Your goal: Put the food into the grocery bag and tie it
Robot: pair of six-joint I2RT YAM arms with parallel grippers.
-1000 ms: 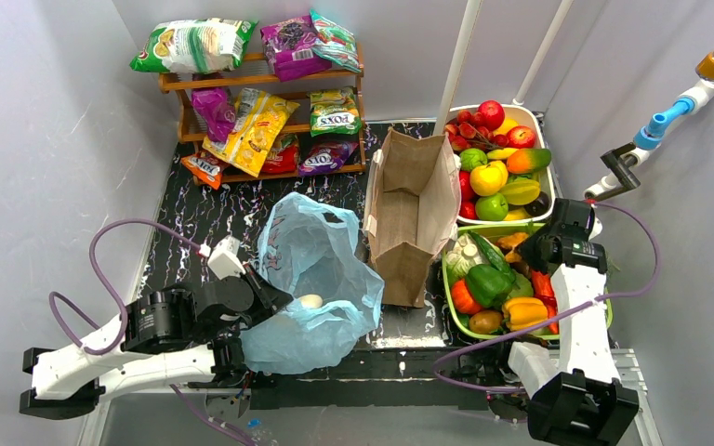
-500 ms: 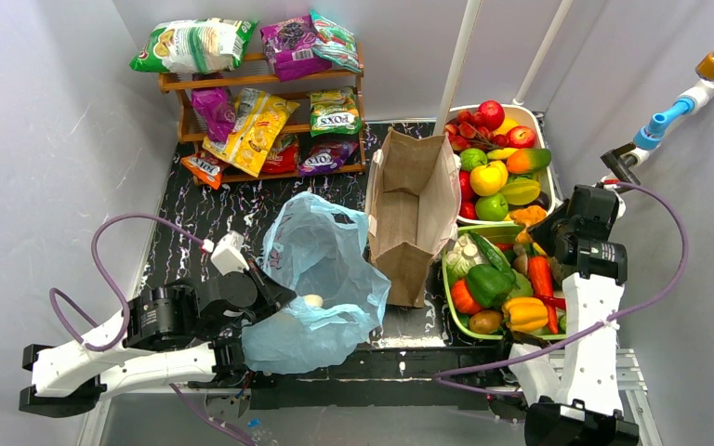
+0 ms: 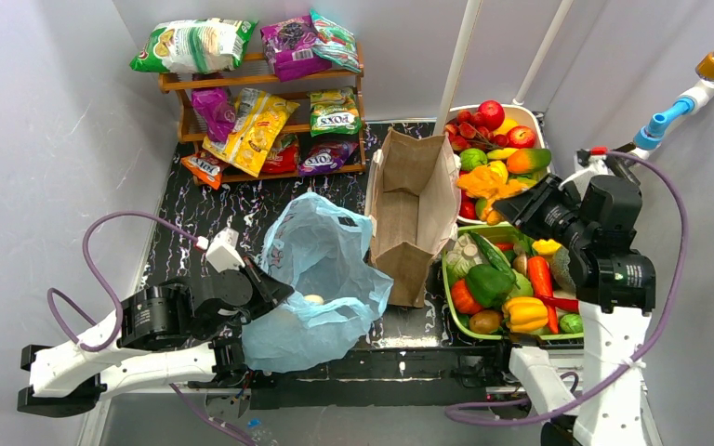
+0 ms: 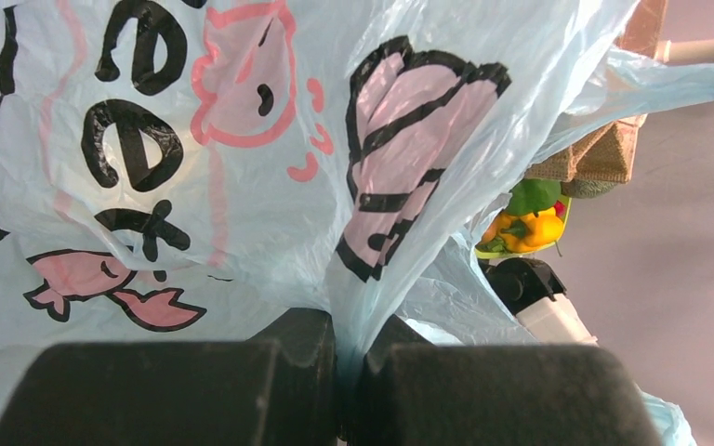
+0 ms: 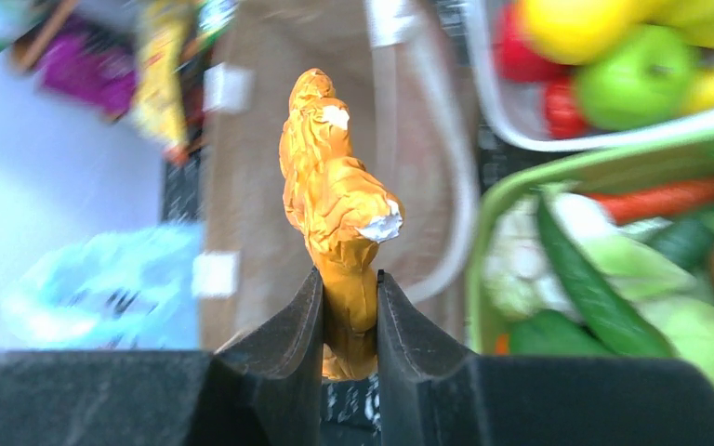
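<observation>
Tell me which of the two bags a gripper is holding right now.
The light-blue plastic bag: the left gripper is shut on it. The brown paper bag stands open, no gripper on it.

Pale grey-white walls close the scene in on three sides: a left wall (image 3: 46,139), a back wall (image 3: 409,46) and a right wall (image 3: 697,214), all plain and matte. The tabletop (image 3: 195,218) is black, veined with white like marble. At its back left stands a small wooden shelf rack (image 3: 195,82) stacked with bright snack packets (image 3: 251,121). Two white poles (image 3: 460,56) lean up against the back wall, and a white pipe with blue and orange fittings (image 3: 697,84) crosses the right wall. The light is even, and shadows are soft.
</observation>
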